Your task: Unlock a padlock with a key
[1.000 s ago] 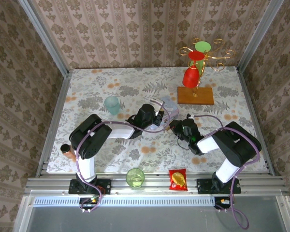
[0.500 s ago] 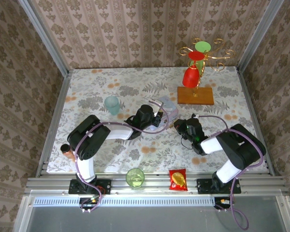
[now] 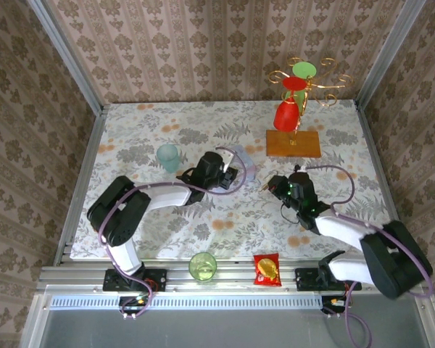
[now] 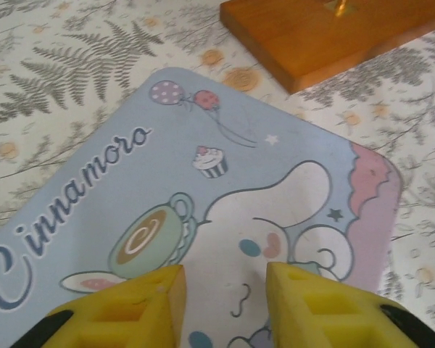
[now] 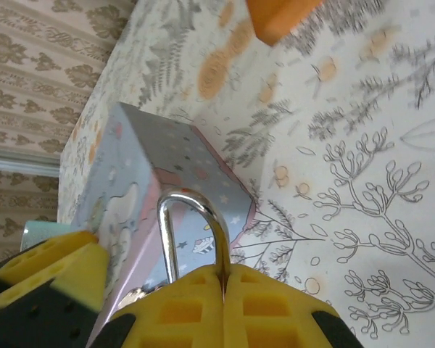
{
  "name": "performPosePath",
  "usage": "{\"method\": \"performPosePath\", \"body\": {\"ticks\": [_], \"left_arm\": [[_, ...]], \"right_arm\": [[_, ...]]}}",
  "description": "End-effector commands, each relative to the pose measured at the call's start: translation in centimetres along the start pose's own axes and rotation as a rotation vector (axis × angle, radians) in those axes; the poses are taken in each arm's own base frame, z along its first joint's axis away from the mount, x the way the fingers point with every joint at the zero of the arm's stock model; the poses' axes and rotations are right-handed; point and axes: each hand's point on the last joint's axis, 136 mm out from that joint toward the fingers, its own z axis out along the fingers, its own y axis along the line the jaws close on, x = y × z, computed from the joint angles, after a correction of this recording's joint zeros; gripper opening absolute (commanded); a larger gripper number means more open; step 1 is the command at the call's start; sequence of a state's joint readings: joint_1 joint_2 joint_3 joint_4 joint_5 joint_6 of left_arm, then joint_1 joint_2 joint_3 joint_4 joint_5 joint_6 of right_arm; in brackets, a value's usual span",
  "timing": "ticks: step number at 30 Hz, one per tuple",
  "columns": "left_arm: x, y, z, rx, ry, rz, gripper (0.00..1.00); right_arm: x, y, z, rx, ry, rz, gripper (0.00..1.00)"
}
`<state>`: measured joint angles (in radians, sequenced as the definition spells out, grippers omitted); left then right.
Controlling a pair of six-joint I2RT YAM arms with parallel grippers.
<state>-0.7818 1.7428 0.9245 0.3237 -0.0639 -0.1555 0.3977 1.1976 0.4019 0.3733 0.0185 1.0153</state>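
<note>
My right gripper is shut on the padlock. Its silvery shackle sticks out beyond the yellow fingertips, and the brass body is mostly hidden between them. It is held just to the right of the pale blue tin. My left gripper hovers open over the tin's printed lid, with nothing between its fingers. One of its yellow fingers shows at the left of the right wrist view. The key is out of view.
A wooden-based cup stand with a red cup stands behind the tin. A teal cup sits to the left. Along the front lie a green cup and a red snack packet.
The left gripper has drawn back a little to the left over the tin. The right arm has stretched out, its elbow swinging to the lower right, and the gripper with the padlock shifted slightly right.
</note>
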Motion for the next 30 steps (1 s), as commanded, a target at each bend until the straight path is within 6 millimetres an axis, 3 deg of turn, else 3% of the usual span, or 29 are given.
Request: {"method": "performPosePath", "body": {"ticks": [1, 5, 8, 17, 22, 26, 30], "left_arm": [[0.5, 2.3, -1.5, -0.048, 0.097, 0.008, 0.41], [-2.3, 3.0, -3.9, -0.05, 0.048, -0.029, 0.52], [-2.7, 2.9, -6.2, -0.039, 0.023, -0.088, 0.55], [1.8, 0.7, -11.0, 0.019, 0.058, -0.193, 0.56], [4.1, -0.3, -11.7, 0.039, 0.082, -0.22, 0.56], [4.9, -0.7, -11.7, 0.034, 0.098, -0.223, 0.56], [6.3, -0.1, -11.8, -0.082, 0.149, -0.155, 0.62]], "right_arm": [[0.5, -1.6, -2.1, 0.155, 0.144, -0.235, 0.0], [1.3, -2.2, -4.0, 0.248, 0.315, -0.398, 0.0], [1.5, -3.1, -5.4, 0.339, 0.411, -0.485, 0.0], [1.2, -7.3, -7.7, 0.597, 0.514, -0.575, 0.0], [3.7, -7.6, -4.4, 0.499, 0.545, -0.494, 0.0], [4.3, -7.3, -2.3, 0.467, 0.52, -0.477, 0.0], [5.5, -8.1, -1.0, 0.487, 0.553, -0.479, 0.0]]}}
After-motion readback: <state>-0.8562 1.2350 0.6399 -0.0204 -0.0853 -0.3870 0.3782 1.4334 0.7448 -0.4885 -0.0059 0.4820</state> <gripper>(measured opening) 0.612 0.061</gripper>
